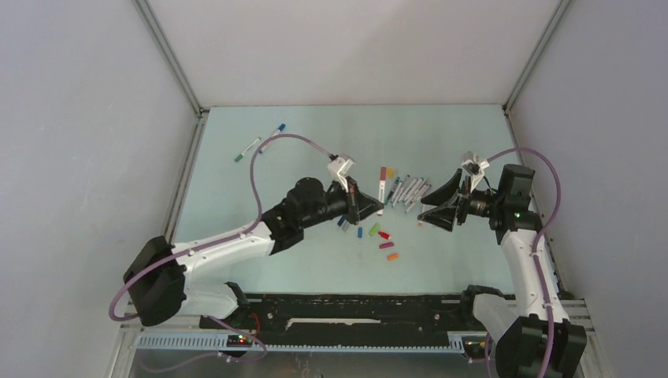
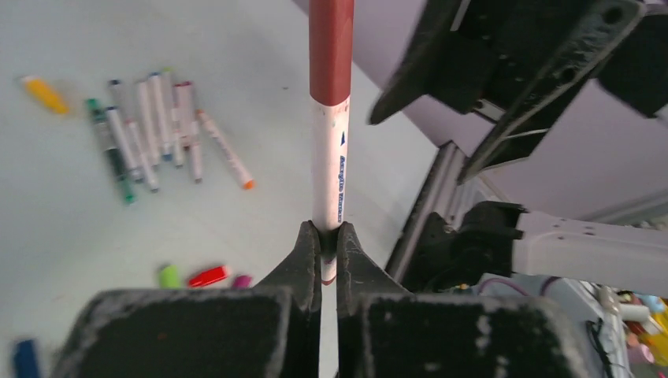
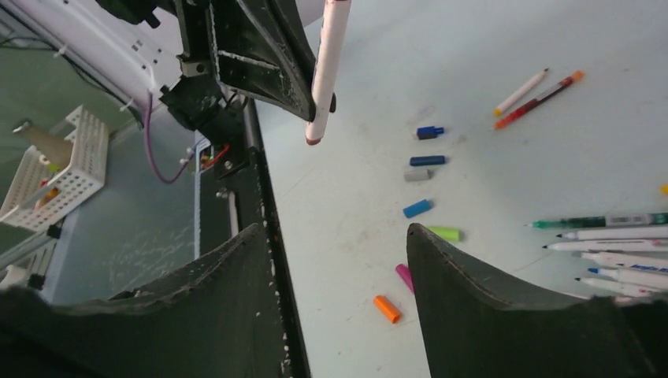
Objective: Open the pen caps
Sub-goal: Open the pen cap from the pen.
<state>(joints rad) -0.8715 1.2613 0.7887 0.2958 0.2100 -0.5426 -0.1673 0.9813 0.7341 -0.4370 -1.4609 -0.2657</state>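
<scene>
My left gripper (image 2: 329, 233) is shut on the lower end of a white pen (image 2: 329, 169), which it holds off the table. A dark red cap (image 2: 331, 49) sits on the pen's far end. From above, the left gripper (image 1: 375, 206) and the pen (image 1: 382, 190) are mid-table. My right gripper (image 1: 424, 209) faces them from the right, open and holding nothing, a short gap away. In the right wrist view its jaws (image 3: 335, 230) stand wide apart, with the pen (image 3: 326, 71) ahead of them. Loose pen caps lie below: blue (image 3: 417, 208), green (image 3: 445, 233), magenta (image 3: 403, 276), orange (image 3: 387, 309).
A row of several uncapped pens (image 1: 410, 191) lies between the grippers, toward the back. A yellow cap (image 1: 390, 172) lies by it. Two capped pens (image 1: 248, 148) lie at the far left. More caps (image 1: 384, 235) sit in front of the left gripper. The rail (image 1: 354, 303) edges the near side.
</scene>
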